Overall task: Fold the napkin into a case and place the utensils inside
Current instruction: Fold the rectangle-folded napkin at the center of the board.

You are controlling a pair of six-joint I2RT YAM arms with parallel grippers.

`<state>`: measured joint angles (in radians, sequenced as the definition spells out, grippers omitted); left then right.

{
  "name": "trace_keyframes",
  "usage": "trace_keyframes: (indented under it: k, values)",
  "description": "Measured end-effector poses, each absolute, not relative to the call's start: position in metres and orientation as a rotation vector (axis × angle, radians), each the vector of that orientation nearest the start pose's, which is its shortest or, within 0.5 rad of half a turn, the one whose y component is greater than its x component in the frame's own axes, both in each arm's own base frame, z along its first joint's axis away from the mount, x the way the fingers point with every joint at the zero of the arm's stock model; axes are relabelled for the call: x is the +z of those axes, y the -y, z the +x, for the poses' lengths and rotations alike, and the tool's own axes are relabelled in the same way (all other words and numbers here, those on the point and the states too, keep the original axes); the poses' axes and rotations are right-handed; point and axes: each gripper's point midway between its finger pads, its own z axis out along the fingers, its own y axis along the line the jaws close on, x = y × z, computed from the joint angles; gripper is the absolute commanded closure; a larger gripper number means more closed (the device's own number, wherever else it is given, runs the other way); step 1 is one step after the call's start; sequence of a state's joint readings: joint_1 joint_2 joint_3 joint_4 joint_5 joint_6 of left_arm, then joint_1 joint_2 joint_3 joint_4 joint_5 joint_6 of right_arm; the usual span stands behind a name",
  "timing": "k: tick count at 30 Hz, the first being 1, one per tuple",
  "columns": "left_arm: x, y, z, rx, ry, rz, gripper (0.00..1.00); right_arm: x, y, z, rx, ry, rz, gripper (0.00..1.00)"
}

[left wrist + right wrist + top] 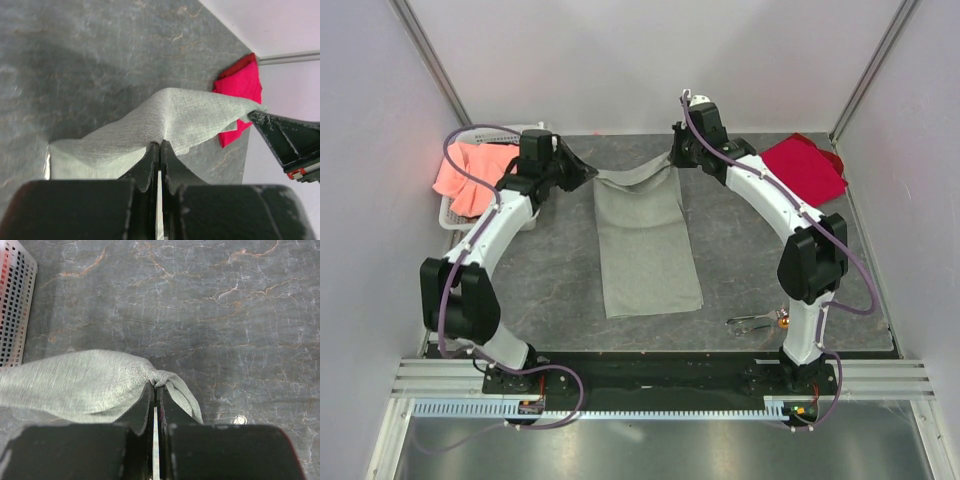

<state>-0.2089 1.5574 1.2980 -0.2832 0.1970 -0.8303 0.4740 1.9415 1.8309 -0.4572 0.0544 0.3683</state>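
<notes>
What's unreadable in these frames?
- Top view: utensils too small to count.
- Top view: basket mostly under orange cloth.
- Left wrist: red cloth partly behind napkin.
- Right wrist: napkin cut off by left edge.

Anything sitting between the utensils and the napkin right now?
Nothing visible. The utensils lie on bare table just right of the napkin's near corner; the left hand and right hand pinch its far corners.
</notes>
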Motion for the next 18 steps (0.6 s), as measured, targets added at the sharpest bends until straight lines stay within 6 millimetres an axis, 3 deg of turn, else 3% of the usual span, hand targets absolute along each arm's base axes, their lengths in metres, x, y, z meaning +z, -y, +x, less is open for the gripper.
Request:
trace_keyframes:
  k: [10,18]
  values:
    - [0.205,0.179,0.473,-0.986,-2.182,-0.449,0.98,0.223,-0.240,0.502,0.451,-2.182,-0.062,1.00]
    - [0.196,0.160,0.504,-1.015,-2.142,-0.457,0.98,0.219,-0.243,0.521,0.498,-2.162,-0.066,1.00]
